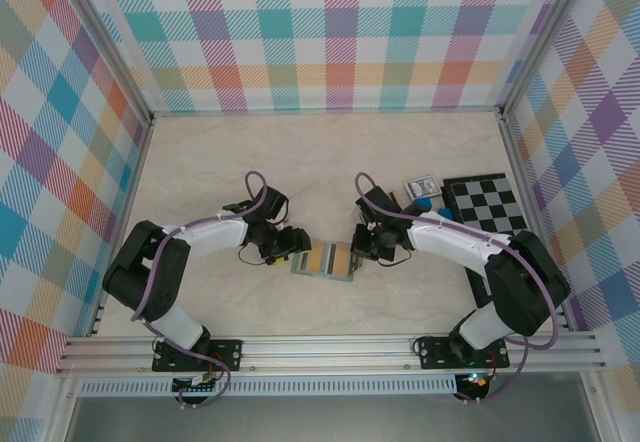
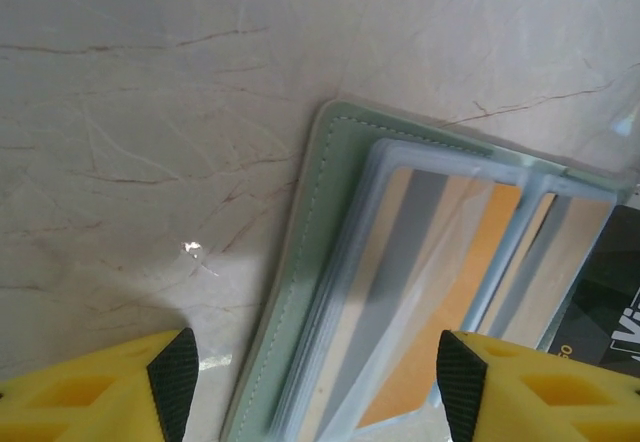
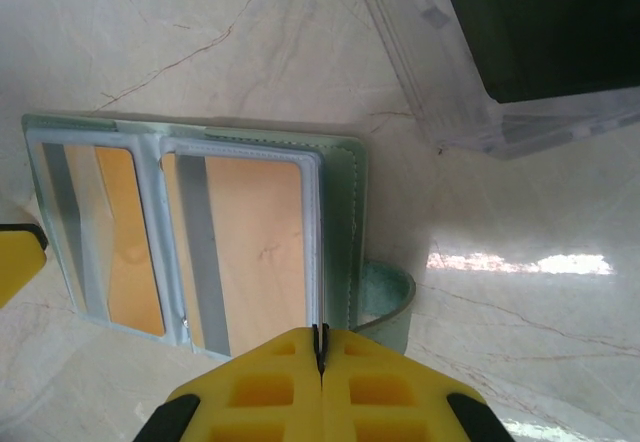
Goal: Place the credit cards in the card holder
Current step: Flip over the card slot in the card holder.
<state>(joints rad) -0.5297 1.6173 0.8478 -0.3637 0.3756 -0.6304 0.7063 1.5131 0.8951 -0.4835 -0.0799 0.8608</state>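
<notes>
From above, the card holder (image 1: 324,260) lies open on the table (image 1: 300,162), near the front middle, with orange credit cards (image 1: 338,258) in its sleeves. The left gripper (image 1: 292,246) is at its left edge, the right gripper (image 1: 362,246) at its right edge

Left wrist: the fingers (image 2: 172,382) stand apart, and the holder's green edge lies between them

Right wrist: the jaws are pressed together, their tips at the holder's near edge

A robotics lab test cell: colourful plaid-printed wall panels (image 1: 340,32) in aluminium framing (image 1: 330,347) enclose a beige marble-patterned tabletop (image 1: 320,162).
</notes>
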